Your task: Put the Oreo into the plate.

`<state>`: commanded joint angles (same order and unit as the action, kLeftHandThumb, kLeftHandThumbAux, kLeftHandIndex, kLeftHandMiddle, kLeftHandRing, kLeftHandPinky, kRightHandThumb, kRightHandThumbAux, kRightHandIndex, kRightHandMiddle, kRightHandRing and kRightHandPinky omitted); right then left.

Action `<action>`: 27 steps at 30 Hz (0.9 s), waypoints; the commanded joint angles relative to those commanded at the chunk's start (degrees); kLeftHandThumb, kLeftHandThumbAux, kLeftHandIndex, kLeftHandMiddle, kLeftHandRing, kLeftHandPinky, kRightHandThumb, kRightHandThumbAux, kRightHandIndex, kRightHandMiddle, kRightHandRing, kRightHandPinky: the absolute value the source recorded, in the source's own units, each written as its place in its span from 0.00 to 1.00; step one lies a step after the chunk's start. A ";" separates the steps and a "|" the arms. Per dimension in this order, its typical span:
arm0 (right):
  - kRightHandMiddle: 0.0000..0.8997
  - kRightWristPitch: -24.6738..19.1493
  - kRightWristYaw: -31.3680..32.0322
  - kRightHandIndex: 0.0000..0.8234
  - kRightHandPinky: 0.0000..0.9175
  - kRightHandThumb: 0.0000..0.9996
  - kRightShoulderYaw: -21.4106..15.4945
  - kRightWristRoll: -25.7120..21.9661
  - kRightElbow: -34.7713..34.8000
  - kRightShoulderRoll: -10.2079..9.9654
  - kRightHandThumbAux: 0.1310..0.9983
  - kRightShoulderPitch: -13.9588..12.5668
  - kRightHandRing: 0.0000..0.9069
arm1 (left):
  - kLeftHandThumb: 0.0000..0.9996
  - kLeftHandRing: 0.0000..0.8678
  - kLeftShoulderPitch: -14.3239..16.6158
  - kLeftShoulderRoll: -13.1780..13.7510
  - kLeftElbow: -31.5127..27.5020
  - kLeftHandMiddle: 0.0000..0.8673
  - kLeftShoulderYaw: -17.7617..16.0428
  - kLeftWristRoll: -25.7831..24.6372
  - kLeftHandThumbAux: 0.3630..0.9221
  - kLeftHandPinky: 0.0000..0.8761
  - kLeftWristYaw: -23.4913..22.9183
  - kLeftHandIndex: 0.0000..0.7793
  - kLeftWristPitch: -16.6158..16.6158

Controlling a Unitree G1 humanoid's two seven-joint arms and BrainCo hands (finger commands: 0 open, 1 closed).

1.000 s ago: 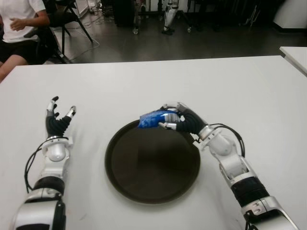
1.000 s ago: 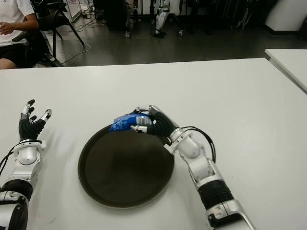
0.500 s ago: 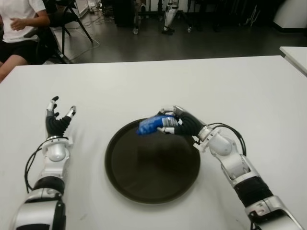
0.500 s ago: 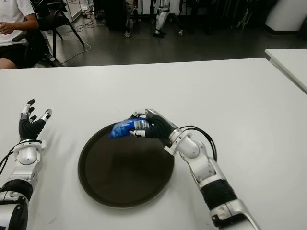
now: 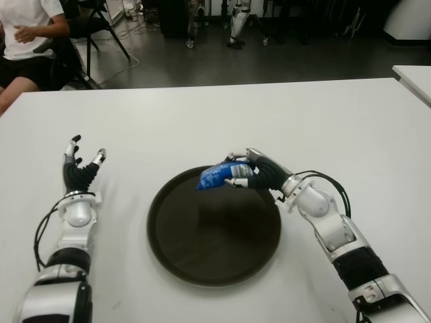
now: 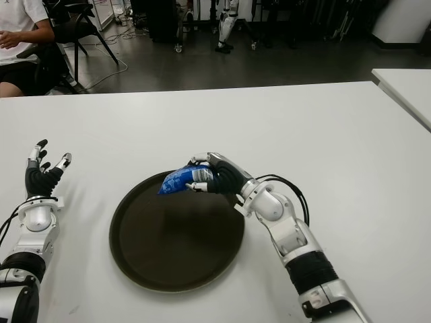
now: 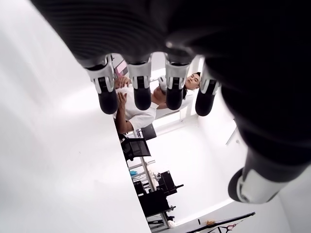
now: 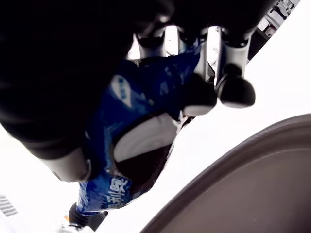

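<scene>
A blue Oreo packet hangs in the air over the far edge of the round dark plate. My right hand is shut on the Oreo packet, fingers curled round its end, and holds it a little above the plate's rim. The packet's free end points towards my left. My left hand shows to the left of the plate on the white table, fingers spread and holding nothing.
A second white table corner shows at the far right. A seated person and chairs are beyond the table's far left edge. Dark floor with equipment lies behind the table.
My right hand has kept hold of the Oreo packet above the plate's far rim and carried it slightly inwards over the plate. The left hand has not moved.
</scene>
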<state>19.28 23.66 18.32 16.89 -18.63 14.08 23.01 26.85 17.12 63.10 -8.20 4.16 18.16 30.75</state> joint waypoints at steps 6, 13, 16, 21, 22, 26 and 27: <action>0.22 8.43 7.99 0.14 0.16 0.14 2.35 -2.34 -6.22 3.25 0.40 3.39 0.23 | 0.00 0.00 -0.06 -0.24 -0.05 0.00 -0.23 -0.43 0.51 0.00 -0.31 0.00 0.30; 0.02 4.56 28.58 0.01 0.01 0.01 -0.53 -19.62 -13.45 1.17 0.28 6.86 0.02 | 0.00 0.00 -0.16 -0.22 -0.08 0.00 -0.58 -0.85 0.54 0.00 -0.39 0.00 0.33; 0.01 0.44 31.70 0.00 0.00 0.00 -1.30 -21.89 -14.05 1.23 0.25 7.49 0.01 | 0.00 0.00 -0.34 -0.11 -0.21 0.00 -0.23 -0.33 0.54 0.00 -0.06 0.00 0.27; 0.00 -1.67 34.13 0.00 0.00 0.00 -2.27 -22.79 -14.27 1.65 0.25 8.23 0.00 | 0.00 0.00 -0.40 0.00 -0.33 0.00 -0.16 -0.24 0.53 0.00 -0.19 0.00 0.17; 0.00 -1.71 34.32 0.00 0.00 0.00 -2.45 -22.76 -14.22 1.83 0.25 8.24 0.00 | 0.00 0.00 -0.39 0.02 -0.35 0.00 -0.16 -0.23 0.53 0.00 -0.19 0.00 0.13; 0.00 -1.13 33.31 0.00 0.00 0.00 -2.87 -21.65 -13.54 1.91 0.27 7.90 0.00 | 0.00 0.00 -0.28 0.20 -0.31 0.00 -0.04 0.04 0.52 0.00 0.13 0.00 0.00; 0.00 -1.06 33.22 0.00 0.00 0.00 -2.94 -21.50 -13.50 1.87 0.27 7.87 0.00 | 0.00 0.00 -0.28 0.22 -0.31 0.00 -0.04 0.06 0.52 0.00 0.15 0.00 0.00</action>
<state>18.22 56.87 15.38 -4.61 -32.13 15.96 30.87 26.58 17.35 62.80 -8.25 4.22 18.31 30.75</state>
